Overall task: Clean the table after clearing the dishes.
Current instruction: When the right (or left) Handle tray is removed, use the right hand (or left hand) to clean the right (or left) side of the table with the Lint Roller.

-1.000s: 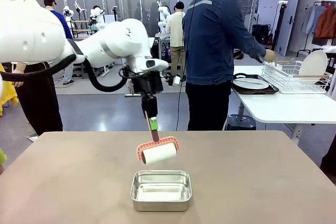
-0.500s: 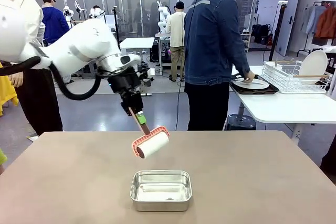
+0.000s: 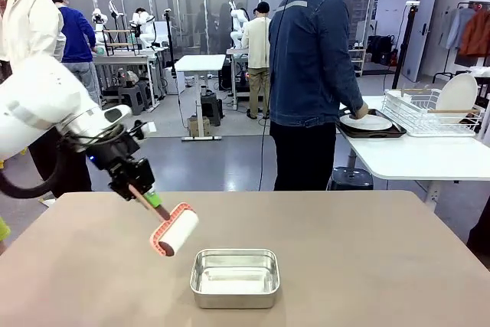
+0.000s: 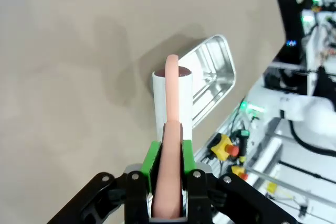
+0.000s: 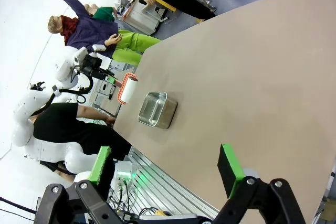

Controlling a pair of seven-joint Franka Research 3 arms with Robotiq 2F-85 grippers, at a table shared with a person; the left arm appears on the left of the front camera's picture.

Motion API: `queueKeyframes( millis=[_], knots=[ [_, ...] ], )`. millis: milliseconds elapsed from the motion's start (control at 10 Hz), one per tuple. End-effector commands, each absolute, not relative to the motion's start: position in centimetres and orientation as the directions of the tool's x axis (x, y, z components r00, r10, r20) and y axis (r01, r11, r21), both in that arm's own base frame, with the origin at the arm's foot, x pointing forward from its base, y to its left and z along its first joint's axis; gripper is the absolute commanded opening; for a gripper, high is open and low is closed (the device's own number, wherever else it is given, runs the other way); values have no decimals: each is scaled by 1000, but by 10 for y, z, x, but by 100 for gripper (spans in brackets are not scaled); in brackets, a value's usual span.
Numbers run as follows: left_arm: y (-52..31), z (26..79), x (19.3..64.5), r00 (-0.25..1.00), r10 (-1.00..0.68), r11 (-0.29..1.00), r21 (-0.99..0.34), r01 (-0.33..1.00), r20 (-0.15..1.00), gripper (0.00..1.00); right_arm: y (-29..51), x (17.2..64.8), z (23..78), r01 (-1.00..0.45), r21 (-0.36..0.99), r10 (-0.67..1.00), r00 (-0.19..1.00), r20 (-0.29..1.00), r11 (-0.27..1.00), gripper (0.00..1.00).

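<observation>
A steel pan (image 3: 235, 277) stands on the beige table (image 3: 367, 243) just beside the lint roller (image 3: 174, 232), which the left gripper (image 3: 151, 198) clamps by its handle, slanted over the top, while the right gripper (image 5: 165, 163) hangs with fingers spread, and behind, a person (image 3: 314, 74) touches a white plate (image 3: 367, 122) in a dark tray (image 3: 390, 132) on the white side table (image 3: 413, 160), beside the wire rack (image 3: 417, 112).

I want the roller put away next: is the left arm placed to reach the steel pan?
Probably yes: the left gripper holds the lint roller in the air just left of the steel pan, and nothing stands between them.
</observation>
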State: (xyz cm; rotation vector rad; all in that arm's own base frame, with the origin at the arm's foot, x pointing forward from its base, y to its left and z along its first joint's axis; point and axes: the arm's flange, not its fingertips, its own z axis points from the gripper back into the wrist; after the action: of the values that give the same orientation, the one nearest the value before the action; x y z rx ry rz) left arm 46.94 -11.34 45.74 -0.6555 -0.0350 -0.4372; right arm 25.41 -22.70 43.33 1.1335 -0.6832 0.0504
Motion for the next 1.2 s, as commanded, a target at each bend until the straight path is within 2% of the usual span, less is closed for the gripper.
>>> queueKeyframes(
  millis=[0,100,200,300,400,700,800,900,1100],
  knots=[
    [-99,443,460,953,-245,730,-614,302,178,0,-227,252,434,-387,811,-290,793,535,439,100],
    [-87,432,460,966,-194,772,-582,257,168,0,-227,252,434,-387,811,-290,793,535,439,100],
    [-78,424,461,964,-134,783,-572,246,232,0,-227,252,434,-387,811,-290,793,535,439,100],
    [-79,416,465,976,-111,810,-553,198,186,0,-227,252,434,-387,811,-290,793,535,439,100],
    [-75,428,464,961,-217,765,-582,277,172,0,-227,252,434,-387,811,-290,793,535,439,100],
    [-75,428,464,961,-217,765,-582,277,172,0,-227,252,434,-387,811,-290,793,535,439,100],
    [-76,421,465,966,-192,780,-570,258,174,22,-227,252,434,-387,811,-290,793,535,439,100],
    [-75,410,478,985,-94,780,-603,164,145,22,-227,252,434,-387,811,-290,793,535,439,100],
    [-62,390,488,992,11,725,-685,76,122,22,-227,252,434,-387,811,-290,793,535,439,100]
  ],
)
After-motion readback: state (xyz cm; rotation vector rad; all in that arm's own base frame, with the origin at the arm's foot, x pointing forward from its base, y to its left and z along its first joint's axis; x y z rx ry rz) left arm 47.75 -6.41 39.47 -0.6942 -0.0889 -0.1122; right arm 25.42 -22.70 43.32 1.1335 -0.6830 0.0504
